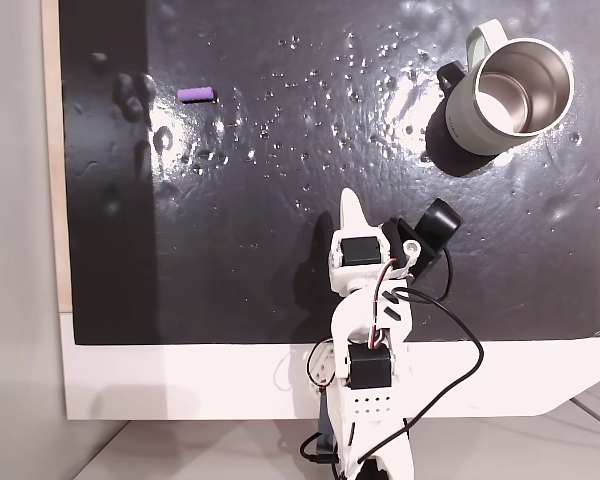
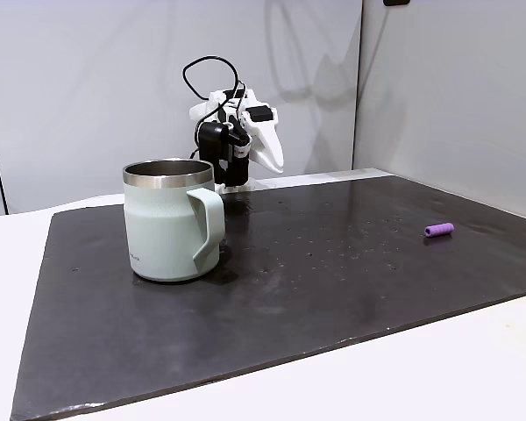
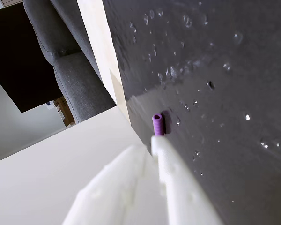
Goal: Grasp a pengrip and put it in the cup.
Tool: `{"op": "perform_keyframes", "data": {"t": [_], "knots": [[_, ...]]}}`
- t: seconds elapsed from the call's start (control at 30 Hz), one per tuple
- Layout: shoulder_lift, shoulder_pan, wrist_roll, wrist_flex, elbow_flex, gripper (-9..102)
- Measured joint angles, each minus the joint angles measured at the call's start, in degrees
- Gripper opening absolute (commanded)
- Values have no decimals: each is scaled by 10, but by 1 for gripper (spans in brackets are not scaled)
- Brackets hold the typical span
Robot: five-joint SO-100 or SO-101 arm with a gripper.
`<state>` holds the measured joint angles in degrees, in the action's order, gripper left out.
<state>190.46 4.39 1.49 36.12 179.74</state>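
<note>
The pengrip [image 1: 195,95] is a tiny purple tube lying on the black mat [image 1: 280,200] at the upper left of a fixed view. It also shows at the right [image 2: 438,230] and just beyond my fingertips [image 3: 157,124]. The cup [image 1: 510,95], pale grey-green with a steel inside, stands upright at the mat's upper right, and in the foreground with its handle to the right [image 2: 171,219]. My white gripper [image 1: 351,203] sits near the mat's lower edge, far from both. Its jaws look shut with nothing between them [image 3: 153,140].
The mat is glossy with small bumps and lies on a white table [image 1: 180,380]. A black camera [image 1: 435,222] and cables ride on the arm. In the wrist view a grey sofa [image 3: 70,70] stands past the table edge.
</note>
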Motion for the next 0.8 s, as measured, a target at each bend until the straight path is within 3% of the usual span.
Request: {"op": "perform_keyframes", "data": {"t": [0.67, 0.8], "knots": [[0, 0, 0, 0, 0, 0], [0, 2, 0, 43, -19, 0]]}}
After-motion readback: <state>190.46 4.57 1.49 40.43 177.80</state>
